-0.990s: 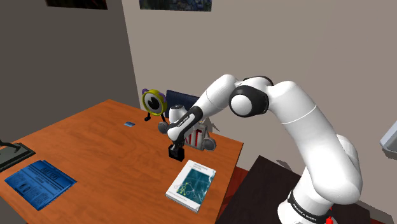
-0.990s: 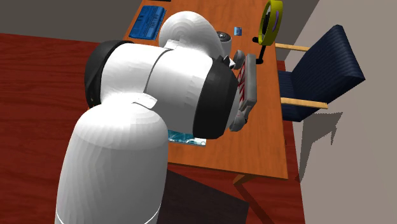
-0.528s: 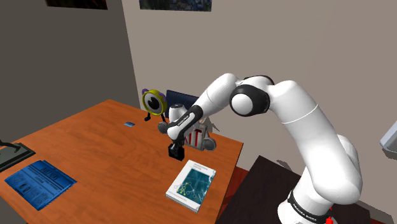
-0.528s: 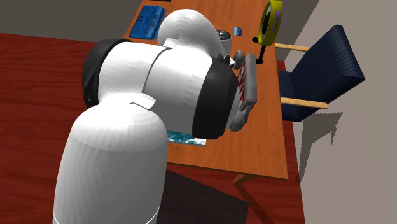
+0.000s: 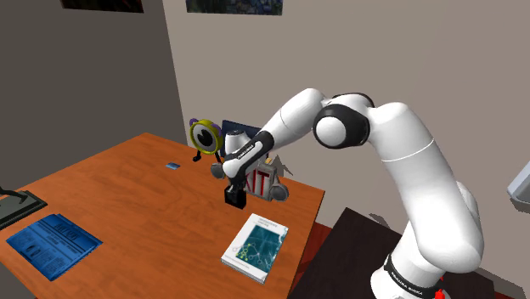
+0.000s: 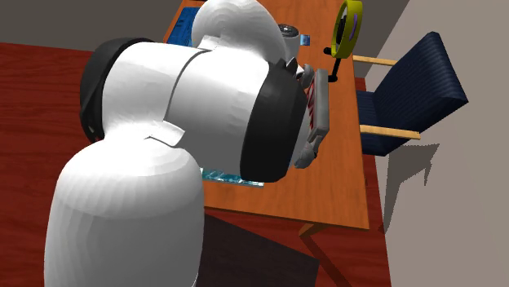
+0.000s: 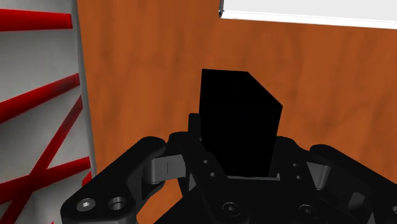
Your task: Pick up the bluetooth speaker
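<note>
Gripper (image 5: 234, 195) clamped on black bluetooth speaker (image 7: 238, 124), centre frame, low over table (image 5: 127, 183). Lift straight up, grip firm, clear of red-striped rack (image 7: 38, 95) beside it.

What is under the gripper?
Bare orange-brown desk top shows under the gripper, with a white book edge beyond it and a grey rack with red bars to one side. The patch straight below the gripper's black tip is covered, so anything there cannot be seen.
</note>
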`<state>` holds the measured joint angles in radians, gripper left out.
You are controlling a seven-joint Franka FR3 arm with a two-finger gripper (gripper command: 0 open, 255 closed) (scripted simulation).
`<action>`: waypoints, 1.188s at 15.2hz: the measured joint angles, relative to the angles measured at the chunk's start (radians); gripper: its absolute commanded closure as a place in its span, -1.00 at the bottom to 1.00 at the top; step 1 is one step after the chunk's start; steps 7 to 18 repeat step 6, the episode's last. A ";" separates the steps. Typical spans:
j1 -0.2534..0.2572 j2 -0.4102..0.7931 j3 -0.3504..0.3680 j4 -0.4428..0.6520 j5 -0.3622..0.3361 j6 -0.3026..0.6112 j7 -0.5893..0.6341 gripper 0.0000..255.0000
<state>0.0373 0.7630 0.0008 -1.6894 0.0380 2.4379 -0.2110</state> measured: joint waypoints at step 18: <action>0.000 -0.061 -0.001 -0.019 -0.001 -0.042 0.001 1.00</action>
